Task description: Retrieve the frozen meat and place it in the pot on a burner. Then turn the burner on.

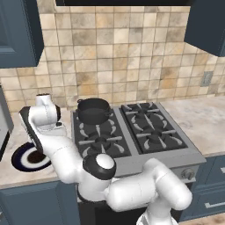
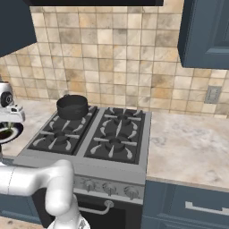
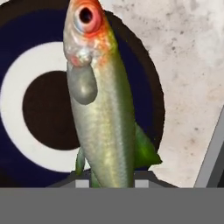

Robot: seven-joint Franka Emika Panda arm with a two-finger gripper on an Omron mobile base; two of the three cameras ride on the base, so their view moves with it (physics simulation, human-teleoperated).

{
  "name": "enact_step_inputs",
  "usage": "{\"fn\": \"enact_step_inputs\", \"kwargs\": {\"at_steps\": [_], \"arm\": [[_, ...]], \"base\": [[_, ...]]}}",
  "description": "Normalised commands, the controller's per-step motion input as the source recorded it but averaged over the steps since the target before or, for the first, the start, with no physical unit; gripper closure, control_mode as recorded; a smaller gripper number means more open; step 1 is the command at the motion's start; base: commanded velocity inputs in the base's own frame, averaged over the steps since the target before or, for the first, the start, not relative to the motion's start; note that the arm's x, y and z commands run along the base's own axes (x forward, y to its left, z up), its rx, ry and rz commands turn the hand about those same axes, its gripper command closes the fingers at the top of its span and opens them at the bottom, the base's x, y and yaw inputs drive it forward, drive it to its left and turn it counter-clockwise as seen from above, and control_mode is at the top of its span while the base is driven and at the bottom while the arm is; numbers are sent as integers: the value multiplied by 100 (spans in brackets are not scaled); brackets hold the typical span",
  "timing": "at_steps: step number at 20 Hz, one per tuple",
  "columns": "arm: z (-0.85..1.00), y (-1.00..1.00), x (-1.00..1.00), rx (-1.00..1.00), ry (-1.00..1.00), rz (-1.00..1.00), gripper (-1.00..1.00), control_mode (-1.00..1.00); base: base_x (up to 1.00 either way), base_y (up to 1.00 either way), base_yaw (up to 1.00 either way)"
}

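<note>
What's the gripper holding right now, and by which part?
The gripper is shut on the frozen meat, a fish, gripped near its tail end, above the plate.

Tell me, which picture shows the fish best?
The hand view. There the fish is close up: red-ringed eye, silvery green body, fins, over the dark blue plate. In the right base view it's a tiny green-tan speck over the plate's rim. In the left base view the arm hides it.

Pot (image 1: pixel 93 110) on the stove's (image 1: pixel 132 151) rear-left burner (image 1: pixel 94 118), plate (image 1: pixel 26 159) on the counter (image 1: pixel 9 169) left of the stove.
</note>
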Motion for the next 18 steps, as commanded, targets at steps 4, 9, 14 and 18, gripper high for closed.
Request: {"fn": "enact_step_inputs", "kwargs": {"at_steps": [4, 9, 14, 18], "arm": [[9, -40, -29, 1, -12, -8, 100, -100], [55, -9, -15, 0, -15, -5, 100, -100], [50, -50, -1, 1, -9, 0, 100, -100], [38, -65, -6, 2, -7, 0, 100, -100]], "base": [[0, 0, 0], [0, 0, 0], [0, 0, 0], [0, 0, 0]]}}
